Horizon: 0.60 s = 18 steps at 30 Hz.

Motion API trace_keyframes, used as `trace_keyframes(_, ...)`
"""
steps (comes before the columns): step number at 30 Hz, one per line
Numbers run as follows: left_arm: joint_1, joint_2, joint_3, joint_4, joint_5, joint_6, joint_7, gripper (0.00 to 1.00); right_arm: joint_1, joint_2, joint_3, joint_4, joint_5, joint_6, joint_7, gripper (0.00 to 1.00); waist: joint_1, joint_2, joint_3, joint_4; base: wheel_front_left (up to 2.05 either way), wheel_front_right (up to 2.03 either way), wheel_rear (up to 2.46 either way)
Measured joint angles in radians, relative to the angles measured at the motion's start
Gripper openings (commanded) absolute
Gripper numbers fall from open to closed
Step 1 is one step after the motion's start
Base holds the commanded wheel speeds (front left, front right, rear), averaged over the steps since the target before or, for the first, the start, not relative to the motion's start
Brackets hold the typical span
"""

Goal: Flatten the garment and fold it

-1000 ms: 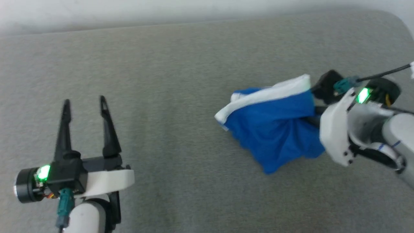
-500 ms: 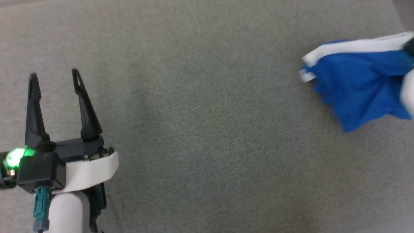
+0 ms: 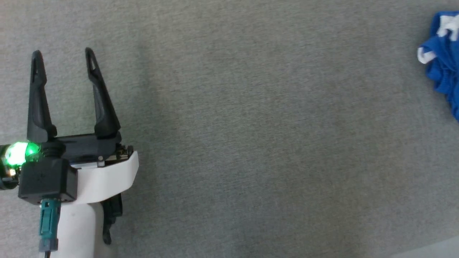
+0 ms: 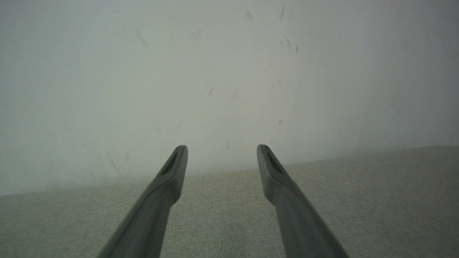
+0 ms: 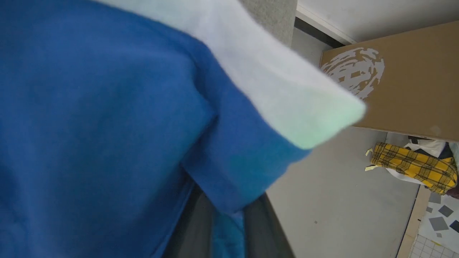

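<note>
My right fingers (image 5: 263,233) pinch narrow on the soft royal-blue shorts with white trim (image 3: 443,68), bunched at the frame's upper right edge. My left fingers (image 3: 102,107) stand wide, empty, upper left over the grey cloth-covered desk (image 3: 251,143). Flattening, I'd say; next, spread it mid-desk.

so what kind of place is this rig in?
Probably an indoor lab or workroom set up for cloth handling: a grey fabric-covered surface against a plain white wall, with a large cardboard piece and a heap of yellow plaid cloth on the floor beyond.
</note>
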Motion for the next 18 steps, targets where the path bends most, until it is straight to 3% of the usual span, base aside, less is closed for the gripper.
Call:
trace_keyframes(1, -0.002, 0.001, -0.003, 0.001, 0.0, 0.005, 0.0, 1.0, 0.0, 0.013, -0.005, 0.02, 0.0, 0.0, -0.002, 0.0, -0.0001, 0.0, 0.002, 0.005, 0.0, 0.0, 0.0)
trace_keyframes(2, -0.002, 0.003, -0.006, 0.004, -0.001, 0.006, 0.0, 1.0, 0.0, 0.025, -0.01, 0.036, 0.0, 0.0, -0.01, 0.16, -0.0001, 0.0, 0.001, 0.009, 0.0, 0.0, 0.0)
trace_keyframes(3, -0.002, 0.004, -0.007, 0.008, -0.002, 0.008, 0.0, 1.0, 0.0, 0.035, -0.017, 0.054, -0.002, 0.0, -0.017, 0.48, -0.0001, 0.0, -0.002, 0.011, 0.0, 0.0, 0.0)
trace_keyframes(4, -0.002, 0.005, -0.01, 0.015, -0.003, 0.009, 0.0, 1.0, 0.0, 0.041, -0.024, 0.07, -0.003, 0.0, -0.022, 1.0, -0.0002, 0.0, -0.008, 0.014, 0.0, 0.0, 0.0)
trace_keyframes(9, 0.018, 0.004, -0.02, 0.045, -0.009, 0.023, 0.0, 1.0, -0.007, 0.041, -0.035, 0.109, -0.071, 0.0, -0.113, 1.0, -0.0003, 0.0, -0.06, 0.027, 0.0, 0.0, 0.0)
trace_keyframes(12, 0.064, 0.008, -0.015, 0.075, -0.016, 0.031, 0.0, 1.0, -0.021, 0.036, -0.036, 0.095, -0.155, 0.0, -0.217, 1.0, -0.0004, 0.0, -0.11, 0.031, 0.0, 0.0, 0.0)
trace_keyframes(18, 0.135, 0.011, -0.006, 0.115, -0.026, 0.039, 0.0, 1.0, -0.047, 0.078, -0.13, 0.075, -0.272, 0.0, -0.427, 1.0, -0.0005, 0.0, -0.22, 0.032, 0.0, 0.0, 0.0)
